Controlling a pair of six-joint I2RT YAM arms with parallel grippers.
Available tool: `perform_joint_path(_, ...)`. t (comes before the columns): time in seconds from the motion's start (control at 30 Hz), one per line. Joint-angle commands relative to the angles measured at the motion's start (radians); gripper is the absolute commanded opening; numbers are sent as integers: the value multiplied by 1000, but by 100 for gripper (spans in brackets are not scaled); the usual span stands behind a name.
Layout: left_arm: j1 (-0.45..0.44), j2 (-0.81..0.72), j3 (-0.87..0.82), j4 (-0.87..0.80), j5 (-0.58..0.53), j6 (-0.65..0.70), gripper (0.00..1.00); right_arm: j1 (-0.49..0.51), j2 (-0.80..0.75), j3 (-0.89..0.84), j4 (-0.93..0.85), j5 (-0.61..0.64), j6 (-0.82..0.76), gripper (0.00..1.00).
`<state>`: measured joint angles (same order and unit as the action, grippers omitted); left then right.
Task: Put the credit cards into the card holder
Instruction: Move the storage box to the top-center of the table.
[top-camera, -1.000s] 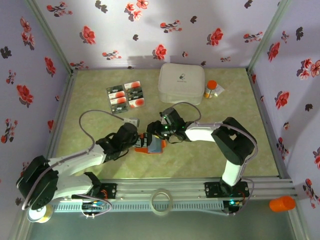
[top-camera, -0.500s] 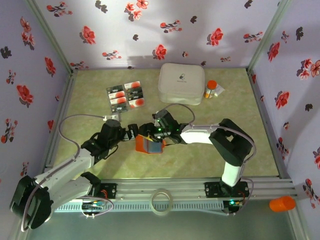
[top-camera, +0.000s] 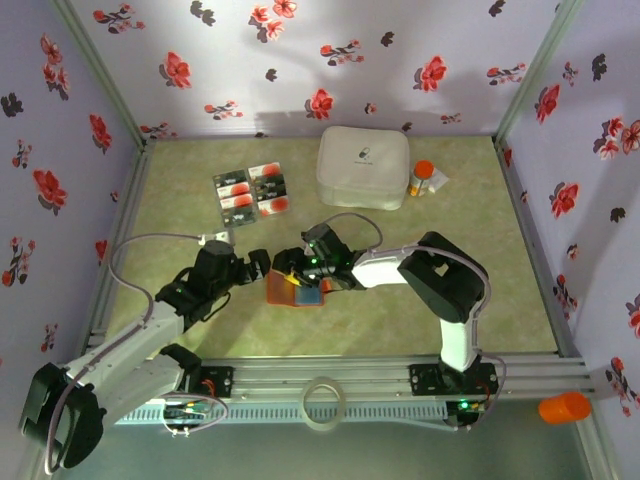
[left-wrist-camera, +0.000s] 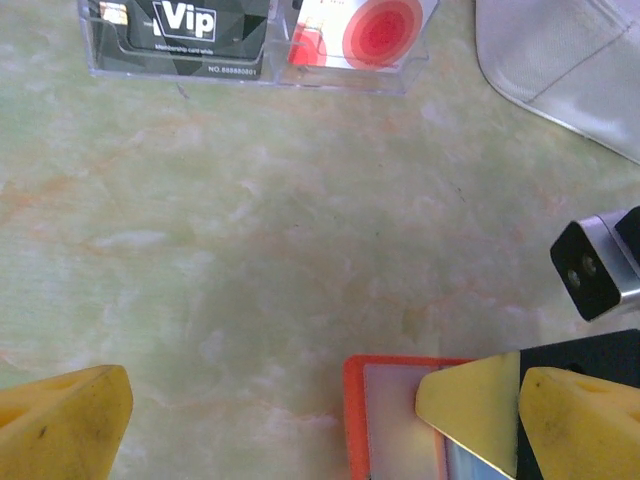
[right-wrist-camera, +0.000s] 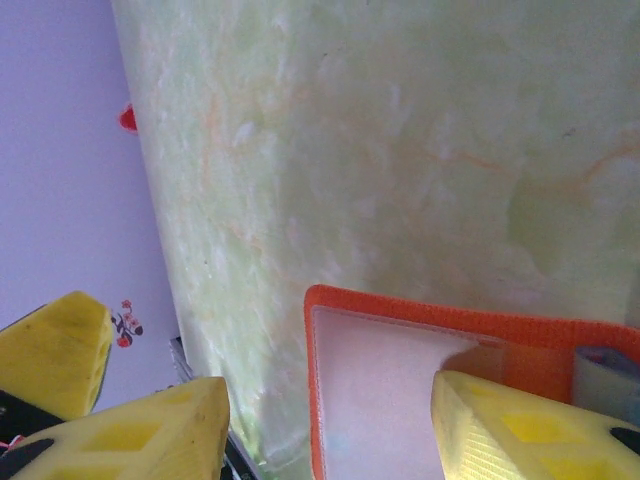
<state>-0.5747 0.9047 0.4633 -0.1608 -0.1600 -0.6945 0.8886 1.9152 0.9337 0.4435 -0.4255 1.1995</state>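
While the marbled green bench (top-camera: 400, 320) is bearing a rounded white box (top-camera: 363, 165), thin cards (top-camera: 252, 192) are sitting in a clear tray (left-wrist-camera: 250, 78), the flat orange holder (top-camera: 278, 294) is lying mid-bench, the left tool (left-wrist-camera: 325, 388) is gaping beside it, and the right tool (right-wrist-camera: 330, 395), jaws apart, is straddling its edge.

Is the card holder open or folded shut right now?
Open: the card holder lies flat, its pale inner pocket framed in orange facing up.
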Motion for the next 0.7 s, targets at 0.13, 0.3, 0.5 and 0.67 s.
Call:
perform_joint_path(0.13, 9, 28, -26, -36, 44, 8, 100, 5, -34, -48, 34, 28, 19, 55)
perform_joint_path(0.3, 10, 28, -15, -37, 42, 4, 100, 5, -41, -66, 32, 31, 13, 51)
perform_joint_path(0.5, 111, 68, 80, -55, 66, 17, 100, 6, -17, -87, 61, 34, 27, 51)
perform_joint_path(0.67, 282, 161, 204, -55, 145, 69, 100, 8, -15, -95, 68, 40, 32, 51)
